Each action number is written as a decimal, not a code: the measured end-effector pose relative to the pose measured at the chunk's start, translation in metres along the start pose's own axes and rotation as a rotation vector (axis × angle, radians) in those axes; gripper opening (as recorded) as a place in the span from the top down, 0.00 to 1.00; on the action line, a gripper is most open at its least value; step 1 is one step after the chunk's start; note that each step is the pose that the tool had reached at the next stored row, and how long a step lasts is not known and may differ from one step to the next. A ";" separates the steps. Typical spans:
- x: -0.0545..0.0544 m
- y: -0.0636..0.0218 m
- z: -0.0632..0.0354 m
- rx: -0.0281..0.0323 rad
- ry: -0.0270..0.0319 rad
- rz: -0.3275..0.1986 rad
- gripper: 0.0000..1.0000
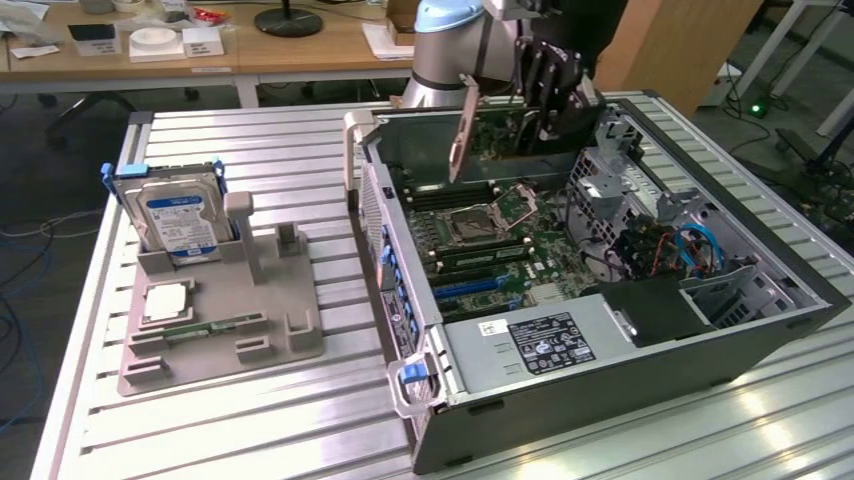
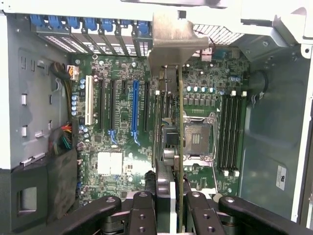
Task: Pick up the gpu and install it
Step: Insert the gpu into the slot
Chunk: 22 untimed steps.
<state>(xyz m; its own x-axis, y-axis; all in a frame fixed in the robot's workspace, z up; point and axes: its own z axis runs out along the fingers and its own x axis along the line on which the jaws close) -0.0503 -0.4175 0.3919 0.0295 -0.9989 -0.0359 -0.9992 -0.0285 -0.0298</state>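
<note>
Above the open PC case point(image 1: 747, 330) at the counter's point(image 1: 240, 420) far edge, gripper point(image 2: 168, 196) clamps the gpu point(image 1: 463, 130) edge-on; no legible writing.

Even indoor light, glare on table slats point(image 1: 747, 420), wrist pic soft

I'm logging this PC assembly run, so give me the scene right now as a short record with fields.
held item: gpu, on edge between the closed fingers of the gripper
gpu position: above the open computer case, over the motherboard, not seated in a slot
gpu bracket: silver end bracket at the far end from the gripper
parts stand: grey holder on the exterior view's left, with hard drive upright in it
CPU socket: open
</note>
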 end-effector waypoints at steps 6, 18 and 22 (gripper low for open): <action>0.001 0.0026 0.0033 0.0014 -0.0003 0.000 0.72; 0.005 0.0032 0.0150 0.0172 0.0248 -0.001 0.72; 0.005 0.0037 0.0209 0.0179 0.0297 -0.001 0.72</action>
<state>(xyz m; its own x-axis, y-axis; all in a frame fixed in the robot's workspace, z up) -0.0532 -0.4217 0.3707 0.0294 -0.9995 -0.0062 -0.9984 -0.0290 -0.0476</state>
